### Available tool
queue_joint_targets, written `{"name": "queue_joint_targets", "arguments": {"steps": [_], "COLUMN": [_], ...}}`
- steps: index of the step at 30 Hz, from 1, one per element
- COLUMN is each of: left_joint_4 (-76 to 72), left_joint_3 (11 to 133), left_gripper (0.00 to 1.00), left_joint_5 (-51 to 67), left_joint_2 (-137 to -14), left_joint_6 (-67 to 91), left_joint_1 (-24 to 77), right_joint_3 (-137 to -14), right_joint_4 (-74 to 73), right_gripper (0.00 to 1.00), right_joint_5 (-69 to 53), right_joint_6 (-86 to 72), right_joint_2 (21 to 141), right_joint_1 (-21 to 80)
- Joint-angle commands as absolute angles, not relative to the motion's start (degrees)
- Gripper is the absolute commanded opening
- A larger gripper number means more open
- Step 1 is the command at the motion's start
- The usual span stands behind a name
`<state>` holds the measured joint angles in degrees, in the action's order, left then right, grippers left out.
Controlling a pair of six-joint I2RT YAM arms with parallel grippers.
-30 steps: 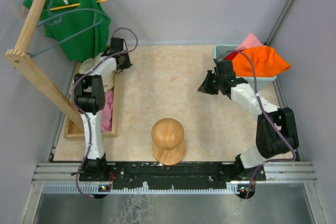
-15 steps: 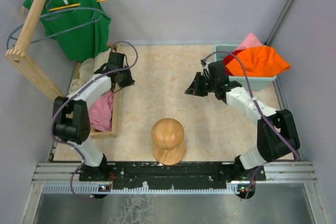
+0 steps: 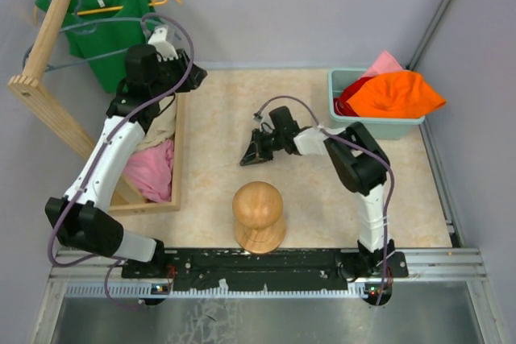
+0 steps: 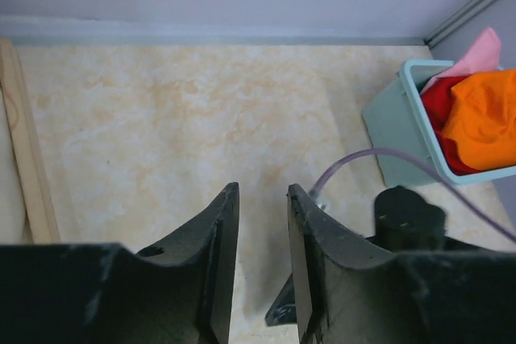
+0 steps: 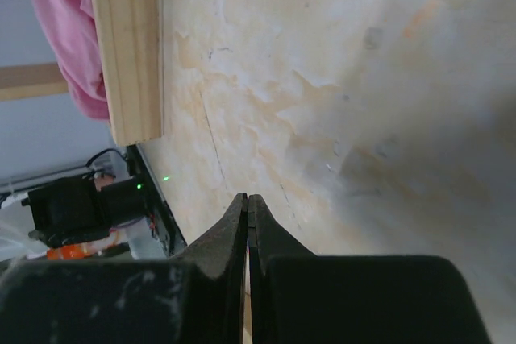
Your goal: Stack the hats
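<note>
Hats: three showing, heaped in one teal bin point(image 3: 387, 129) at the table's point(image 3: 234, 110) 2 o'clock corner.
- orange hat point(image 3: 401, 93), 1, on top
- red hat point(image 3: 347, 105), 1, beneath it
- pink hat point(image 3: 385, 63), 1, behind
- beige hat: cannot be told apart from the cloths in the wooden tray point(image 3: 179, 151)

Wooden head form point(image 3: 258, 205): 1, bare, at 6 o'clock.

Right tool point(image 3: 248, 156): clenched, empty, pointing to 8 o'clock. The bin lies at its 2 o'clock, well apart, and this is judged the nearer arm.

Left tool point(image 4: 260, 191): released, empty, above the tray at 10 o'clock.

Overhead, 2 wrist cams; shared table point(image 3: 234, 110)
</note>
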<state>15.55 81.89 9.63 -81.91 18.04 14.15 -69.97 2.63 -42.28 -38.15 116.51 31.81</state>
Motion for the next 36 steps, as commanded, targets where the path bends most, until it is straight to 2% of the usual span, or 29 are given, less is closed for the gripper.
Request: {"name": "queue_joint_targets", "arguments": {"steps": [1,10,18,29,36], "left_joint_4": [19.0,19.3,19.7,21.4,22.0], "left_joint_3": [89.0,93.7,90.3,87.5,86.0], "left_gripper": [0.39,0.45,0.45,0.45,0.45], "left_joint_5": [12.7,15.8,16.9,15.1,15.1], "left_joint_2": [-81.5,-82.7,-80.7,-77.3,-76.9], "left_joint_6": [14.9,16.2,17.2,16.1,15.8], "left_joint_1": [14.3,14.3,14.3,14.3,14.3], "right_joint_3": [-75.5,-77.2,-83.6,-89.5,-98.2], "right_joint_4": [15.0,39.3,44.8,43.7,37.3], "right_gripper": [0.00,0.00,0.00,0.00,0.00], "right_joint_5": [-49.2,-47.7,-46.1,-38.2,-36.7], "right_joint_6": [-45.0,-65.2,-69.9,-69.2,-66.1], "right_joint_2": [122.0,131.1,140.2,146.4,150.2], "right_joint_1": [37.3,45.3,51.5,55.6,57.9]}}
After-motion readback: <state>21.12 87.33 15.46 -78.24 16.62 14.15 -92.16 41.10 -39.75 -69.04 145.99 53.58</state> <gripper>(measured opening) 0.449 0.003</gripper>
